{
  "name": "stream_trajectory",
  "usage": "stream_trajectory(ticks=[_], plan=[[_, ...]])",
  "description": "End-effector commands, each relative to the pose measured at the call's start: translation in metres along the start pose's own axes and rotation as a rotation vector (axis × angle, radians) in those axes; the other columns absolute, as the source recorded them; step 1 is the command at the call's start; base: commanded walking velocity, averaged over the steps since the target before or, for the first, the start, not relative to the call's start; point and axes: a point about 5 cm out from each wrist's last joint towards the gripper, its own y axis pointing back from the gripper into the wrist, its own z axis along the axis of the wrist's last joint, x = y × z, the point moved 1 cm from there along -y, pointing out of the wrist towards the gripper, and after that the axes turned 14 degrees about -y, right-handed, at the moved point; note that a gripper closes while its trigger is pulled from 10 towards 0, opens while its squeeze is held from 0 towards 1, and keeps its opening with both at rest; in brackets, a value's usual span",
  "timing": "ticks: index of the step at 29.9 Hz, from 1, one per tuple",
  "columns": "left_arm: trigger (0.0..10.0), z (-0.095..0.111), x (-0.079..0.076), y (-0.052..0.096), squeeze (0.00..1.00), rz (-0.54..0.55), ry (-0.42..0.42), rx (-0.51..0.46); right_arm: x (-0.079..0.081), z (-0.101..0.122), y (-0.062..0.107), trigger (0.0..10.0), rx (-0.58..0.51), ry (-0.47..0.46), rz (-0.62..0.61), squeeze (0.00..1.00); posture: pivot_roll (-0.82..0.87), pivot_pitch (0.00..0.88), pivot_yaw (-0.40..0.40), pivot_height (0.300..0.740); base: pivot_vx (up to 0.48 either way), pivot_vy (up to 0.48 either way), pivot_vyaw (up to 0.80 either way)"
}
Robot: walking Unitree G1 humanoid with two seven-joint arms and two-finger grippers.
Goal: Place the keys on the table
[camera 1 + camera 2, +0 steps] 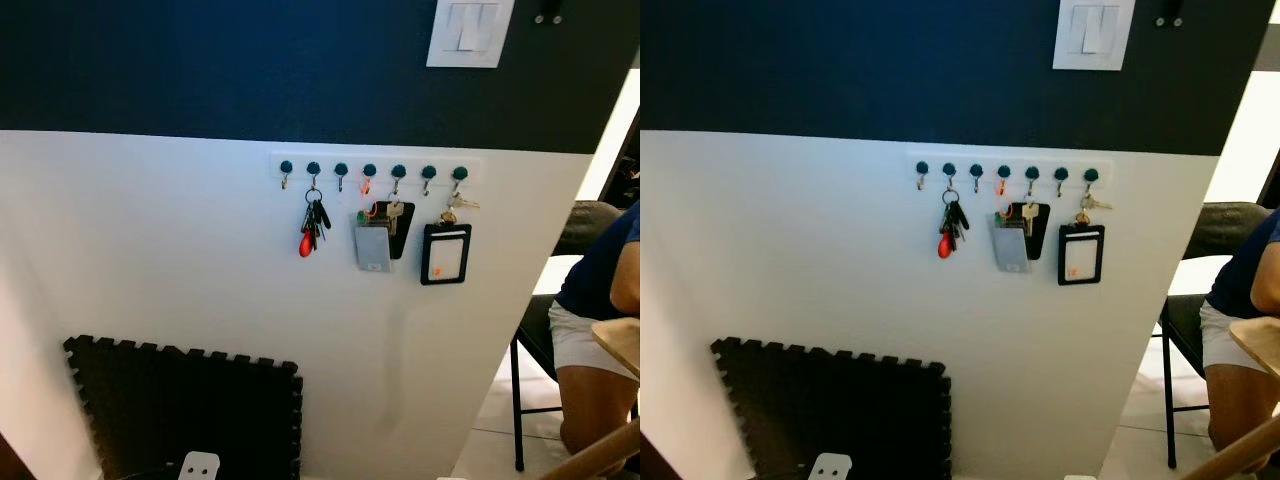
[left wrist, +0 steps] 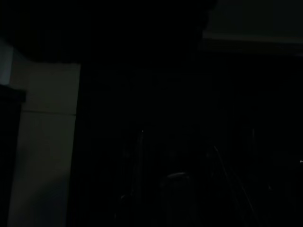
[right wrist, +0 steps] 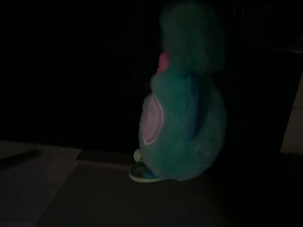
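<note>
Neither gripper's finger position can be told; a teal plush toy [image 3: 182, 99] is seen close up in the dark right wrist view. Keys [image 1: 313, 227] with a red fob are hung on the second hook of a white hook rail [image 1: 375, 169], apart from two card holders [image 1: 445, 253]. A foam mat [image 1: 190, 410] is leaned below; a seated person [image 1: 600, 330] is at the right edge.

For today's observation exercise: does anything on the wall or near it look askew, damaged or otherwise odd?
Nothing stands out. The keys, card holder and badge holder hang straight from the hook rail; the foam mat leans against the wall below.
</note>
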Motion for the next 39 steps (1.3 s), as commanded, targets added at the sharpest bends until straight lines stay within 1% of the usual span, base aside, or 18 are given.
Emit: stream_trajectory(ticks=[1,14,17,23,24,28,36,39], plan=[[10.0,0.001,-0.003,-0.001,0.00,-0.013,-0.008,-0.002,0.000,-0.004,0.001,10.0,0.013,-0.003,0.000,0.00,0.06,0.034,0.006,0.740,-0.311,0.000,0.00],[10.0,0.006,-0.004,-0.002,0.00,-0.027,-0.044,-0.013,0.000,-0.005,0.001,10.0,0.018,-0.010,-0.005,0.00,0.05,0.033,0.013,0.740,-0.295,0.000,0.00],[10.0,0.006,-0.005,-0.002,0.00,-0.037,-0.069,-0.010,-0.001,-0.006,0.001,10.0,0.017,-0.016,-0.009,0.00,0.05,0.033,0.019,0.740,0.000,0.000,0.00],[10.0,0.007,-0.006,-0.003,0.00,-0.051,-0.073,-0.014,-0.001,-0.006,0.002,10.0,0.018,-0.019,-0.012,0.00,0.05,0.033,0.019,0.740,0.000,0.000,0.00],[10.0,0.008,-0.008,-0.003,0.00,-0.071,-0.086,-0.016,-0.002,-0.006,0.002,10.0,0.019,-0.020,-0.014,0.00,0.05,0.034,0.019,0.740,0.000,0.000,0.00],[10.0,0.009,-0.010,-0.003,0.00,-0.078,-0.095,-0.016,-0.002,-0.007,0.002,10.0,0.021,-0.020,-0.015,0.00,0.05,0.036,0.019,0.740,0.000,0.000,0.00],[10.0,0.009,-0.013,-0.003,0.00,-0.095,-0.123,-0.018,-0.003,-0.006,0.002,10.0,0.022,-0.020,-0.018,0.00,0.05,0.038,0.018,0.740,0.000,-0.436,0.00],[10.0,0.012,-0.015,-0.003,0.00,-0.092,-0.197,-0.048,-0.003,-0.006,0.002,10.0,0.022,-0.020,-0.020,0.00,0.05,0.043,0.017,0.740,0.000,0.000,0.00]])
